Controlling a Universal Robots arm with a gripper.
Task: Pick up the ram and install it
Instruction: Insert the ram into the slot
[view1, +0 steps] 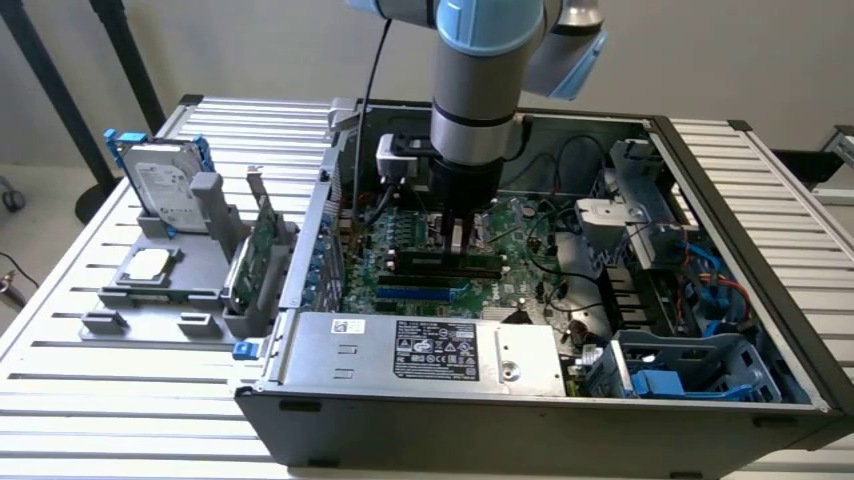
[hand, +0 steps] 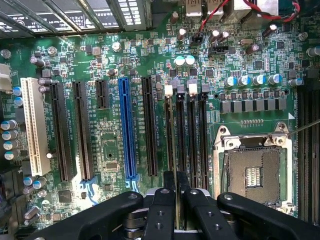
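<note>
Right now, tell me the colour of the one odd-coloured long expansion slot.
Blue expansion slot, clearest in the wrist view.

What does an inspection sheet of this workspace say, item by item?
Surface: slatted metal table.
Job's things: the ram at the gripper; open computer case; memory slots below the gripper.
Clutter: grey tray with hard drive and expansion card.
Grippers: gripper shut, low over the slots.
Cables: red and black wires; black cable beside the arm.
Surroundings: black stand legs.
</note>
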